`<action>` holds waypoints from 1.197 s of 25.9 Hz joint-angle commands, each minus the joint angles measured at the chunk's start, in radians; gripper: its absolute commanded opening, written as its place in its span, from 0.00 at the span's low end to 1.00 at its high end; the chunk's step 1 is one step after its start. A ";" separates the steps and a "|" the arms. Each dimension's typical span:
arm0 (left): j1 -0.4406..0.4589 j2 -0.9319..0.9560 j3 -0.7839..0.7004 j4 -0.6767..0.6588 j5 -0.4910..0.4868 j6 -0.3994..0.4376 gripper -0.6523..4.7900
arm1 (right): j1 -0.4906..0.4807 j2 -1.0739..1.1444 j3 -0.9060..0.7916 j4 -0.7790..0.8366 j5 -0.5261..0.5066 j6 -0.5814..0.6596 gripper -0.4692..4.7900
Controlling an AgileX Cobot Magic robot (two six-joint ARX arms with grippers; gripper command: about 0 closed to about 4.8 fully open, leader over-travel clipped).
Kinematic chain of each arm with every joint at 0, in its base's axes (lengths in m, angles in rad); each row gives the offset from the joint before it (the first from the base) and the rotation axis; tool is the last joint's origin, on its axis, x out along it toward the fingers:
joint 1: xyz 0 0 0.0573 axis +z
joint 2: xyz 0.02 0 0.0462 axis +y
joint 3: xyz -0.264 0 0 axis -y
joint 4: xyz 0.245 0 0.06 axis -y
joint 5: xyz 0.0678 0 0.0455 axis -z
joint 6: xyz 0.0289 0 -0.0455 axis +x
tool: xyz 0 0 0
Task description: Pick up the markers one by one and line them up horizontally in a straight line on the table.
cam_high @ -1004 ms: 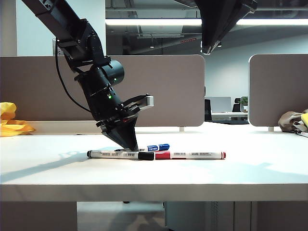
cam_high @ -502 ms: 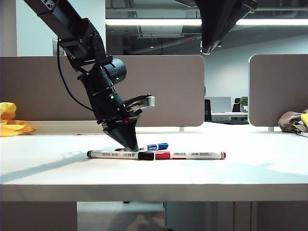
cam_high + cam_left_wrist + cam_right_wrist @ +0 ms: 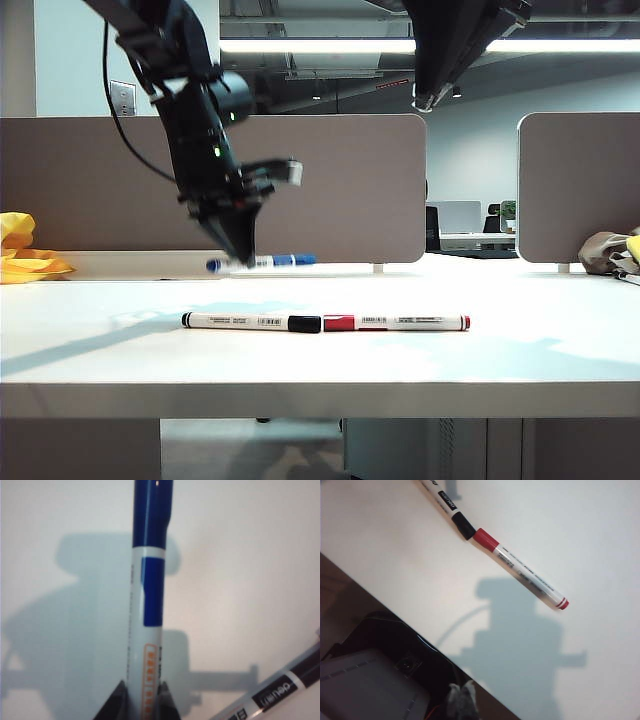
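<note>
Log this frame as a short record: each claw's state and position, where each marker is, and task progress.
left claw: shut on blue marker, lifted above table
right claw: shut, empty, raised at upper right
black marker: on table, cap touching red marker's cap
red marker: on table, in line with black
progress: two aligned, blue not yet placed

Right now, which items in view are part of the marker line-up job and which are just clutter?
Job:
- blue marker, held off the table by the left gripper
- black marker and red marker, lying cap to cap in a row
- right gripper, shut, idle high above

Clutter:
- yellow cloth, far left
- grey divider panels
- bundle at far right
</note>
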 commanded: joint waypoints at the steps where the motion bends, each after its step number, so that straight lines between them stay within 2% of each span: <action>1: 0.018 -0.043 0.005 -0.043 -0.007 0.010 0.11 | 0.002 -0.006 0.003 0.024 -0.020 -0.002 0.08; 4: 0.040 -0.069 0.005 -0.069 -0.008 0.027 0.11 | 0.002 -0.006 0.003 0.027 -0.023 -0.002 0.08; 12: 0.080 -0.165 0.004 -0.174 -0.060 0.171 0.11 | 0.002 -0.006 0.003 0.047 -0.031 -0.002 0.08; 17: 0.119 -0.212 0.003 -0.247 -0.075 0.241 0.11 | 0.003 -0.006 0.003 0.085 -0.162 -0.006 0.08; 19: 0.128 -0.218 0.003 -0.280 -0.079 0.245 0.11 | 0.003 -0.006 0.003 0.114 -0.161 -0.005 0.08; 22: 0.157 -0.224 0.000 -0.330 -0.081 0.296 0.11 | 0.003 -0.006 0.003 0.147 -0.169 -0.005 0.08; 29: 0.199 -0.227 -0.003 -0.365 -0.082 0.330 0.11 | 0.003 -0.005 0.003 0.153 -0.197 -0.005 0.08; 31: 0.196 -0.227 -0.003 -0.367 -0.081 0.364 0.11 | 0.003 -0.005 0.003 0.156 -0.203 -0.005 0.08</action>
